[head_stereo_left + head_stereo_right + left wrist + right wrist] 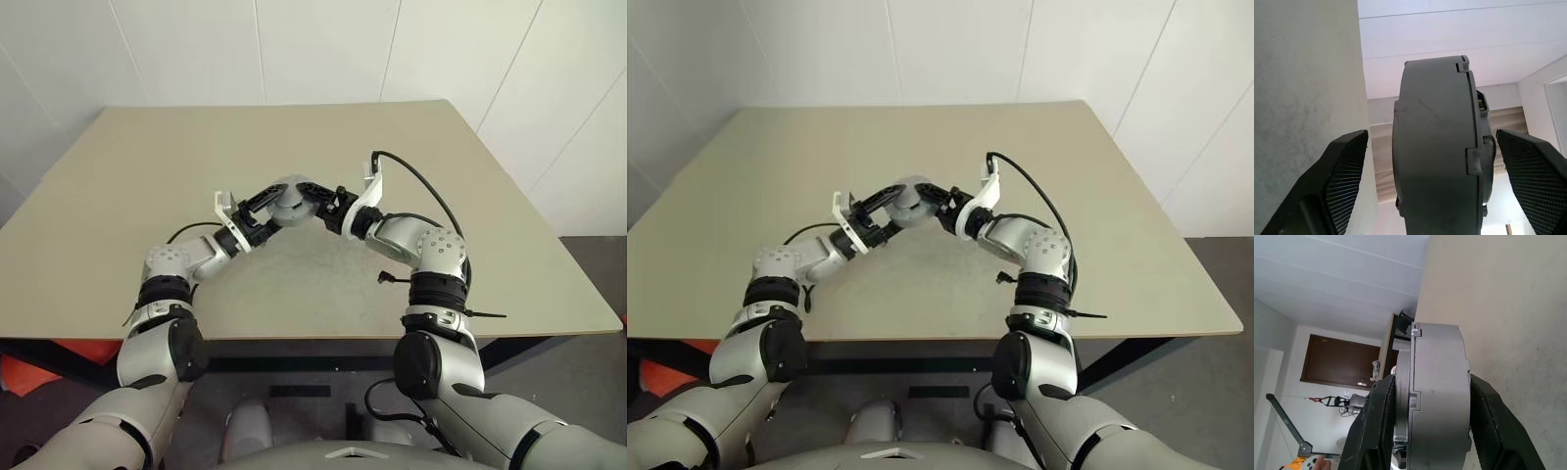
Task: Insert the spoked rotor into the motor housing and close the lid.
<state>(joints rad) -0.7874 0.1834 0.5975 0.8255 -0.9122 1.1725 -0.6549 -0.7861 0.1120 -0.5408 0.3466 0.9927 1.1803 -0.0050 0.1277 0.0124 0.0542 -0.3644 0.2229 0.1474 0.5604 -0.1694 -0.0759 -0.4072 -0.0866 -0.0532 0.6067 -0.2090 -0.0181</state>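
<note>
The motor housing (291,195), a thick round grey body, hangs in the air over the middle of the table. My right gripper (307,203) is shut on it, with one black finger (1378,421) pressed against each flat side. A thinner disc (1403,382) lies against one face and looks like the lid. From the other side my left gripper (281,205) straddles the housing (1435,147) and is open, with a gap between each pad (1347,166) and the grey wall. The spoked rotor is hidden.
The beige table (147,196) stretches wide on all sides of the hands, and its front edge (323,338) runs close to me. White walls stand behind it. A black cable (421,181) loops over my right forearm.
</note>
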